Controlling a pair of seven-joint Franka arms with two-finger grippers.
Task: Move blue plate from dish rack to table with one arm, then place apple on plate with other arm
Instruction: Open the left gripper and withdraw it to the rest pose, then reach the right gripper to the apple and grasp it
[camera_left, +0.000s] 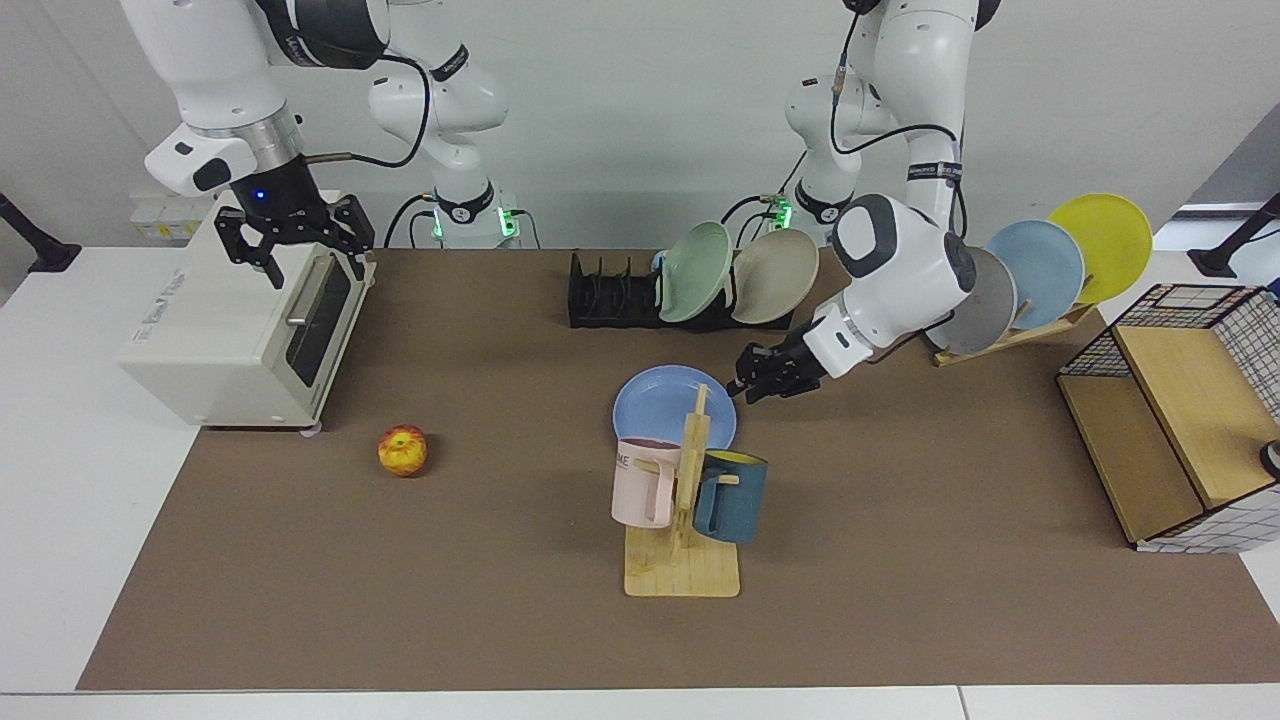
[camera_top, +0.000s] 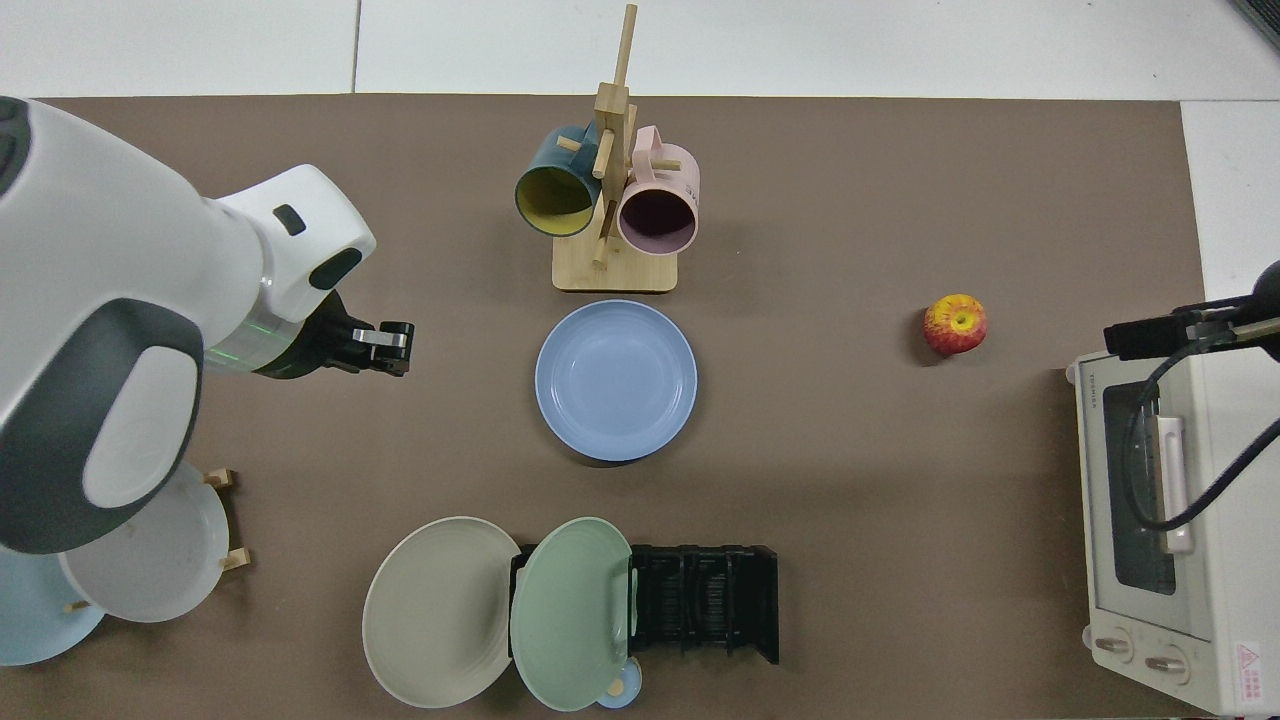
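The blue plate (camera_left: 660, 405) (camera_top: 616, 380) lies flat on the brown table (camera_left: 900, 580), apart from the black dish rack (camera_left: 610, 298) (camera_top: 705, 600) and partly hidden in the facing view by the mug tree. My left gripper (camera_left: 748, 386) (camera_top: 396, 346) hovers off the plate's rim, open by a small gap and holding nothing. The red-and-yellow apple (camera_left: 403, 450) (camera_top: 955, 324) rests alone on the table. My right gripper (camera_left: 298, 252) waits open above the toaster oven, well away from the apple.
A wooden mug tree (camera_left: 685, 500) with a pink and a teal mug stands just in front of the plate. A sage-green plate (camera_left: 695, 272) and a beige plate (camera_left: 775, 275) lean in the dish rack. A toaster oven (camera_left: 250, 330), a slanted wooden plate rack (camera_left: 1040, 265) and a wire-framed box (camera_left: 1180, 420) line the sides.
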